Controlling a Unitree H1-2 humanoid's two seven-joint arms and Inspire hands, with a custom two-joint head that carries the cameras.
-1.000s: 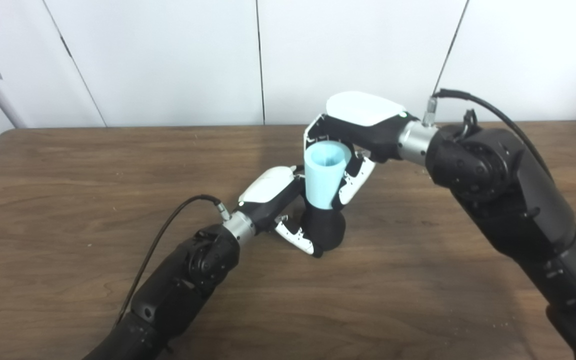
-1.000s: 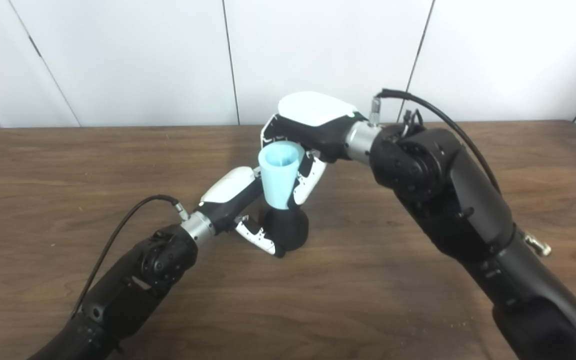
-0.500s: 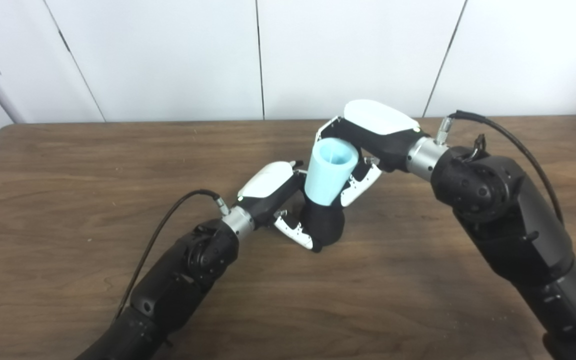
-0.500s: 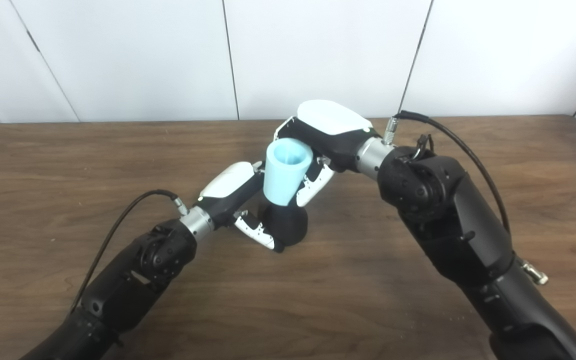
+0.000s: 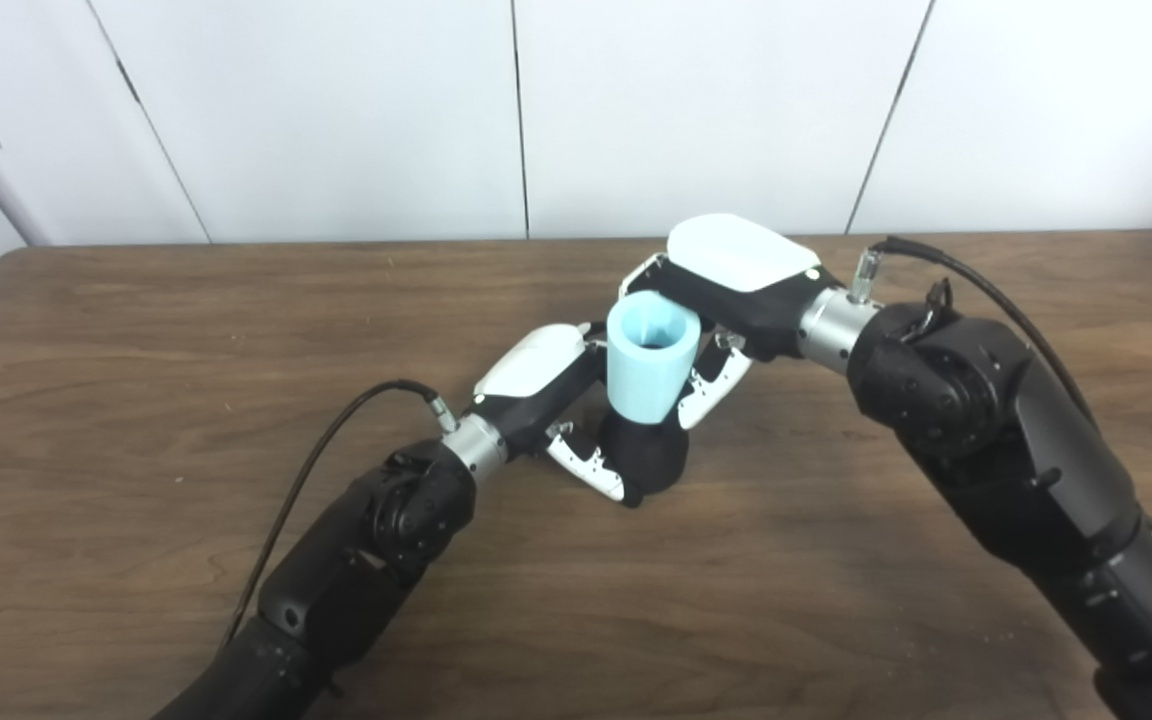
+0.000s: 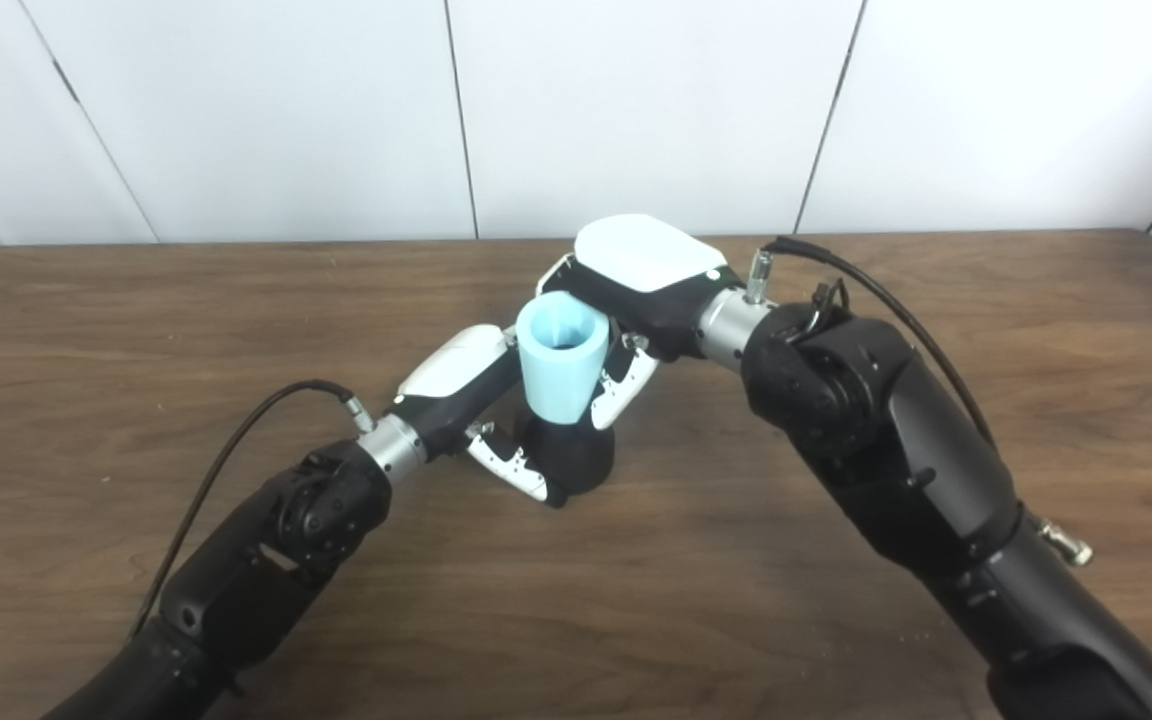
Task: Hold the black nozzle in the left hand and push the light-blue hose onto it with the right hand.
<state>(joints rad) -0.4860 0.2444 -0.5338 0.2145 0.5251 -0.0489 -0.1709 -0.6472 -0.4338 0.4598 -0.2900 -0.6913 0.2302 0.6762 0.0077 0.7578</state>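
Note:
A black nozzle (image 5: 648,455) stands upright on the brown table (image 5: 136,330) near its middle. My left hand (image 5: 556,400) is shut on the nozzle, fingers wrapped around its lower body. A light-blue hose (image 5: 648,368), a short tapered tube with its open end up, sits over the nozzle's top. My right hand (image 5: 726,300) is shut on the hose from behind and to the right. The nozzle's tip is hidden inside the hose. The same stack shows in the right eye view, hose (image 6: 560,370) above nozzle (image 6: 571,460).
White wall panels (image 5: 336,110) rise behind the table's far edge. A black cable (image 5: 336,460) loops off my left wrist over the tabletop. Another cable (image 5: 976,275) arches from my right wrist.
My right hand has pressed the hose down, so less of the black nozzle shows below it. The left hand has kept its hold in place.

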